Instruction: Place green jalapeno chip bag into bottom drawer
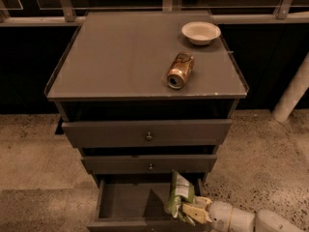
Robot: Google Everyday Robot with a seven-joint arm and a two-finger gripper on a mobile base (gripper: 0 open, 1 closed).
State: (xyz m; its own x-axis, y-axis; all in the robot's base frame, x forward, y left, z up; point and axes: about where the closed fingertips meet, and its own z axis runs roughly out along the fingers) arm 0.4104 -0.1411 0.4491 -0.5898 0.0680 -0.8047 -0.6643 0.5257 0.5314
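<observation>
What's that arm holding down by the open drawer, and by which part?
The tool, over the right side of the bottom drawer, grips the green jalapeno chip bag by its lower end.
</observation>
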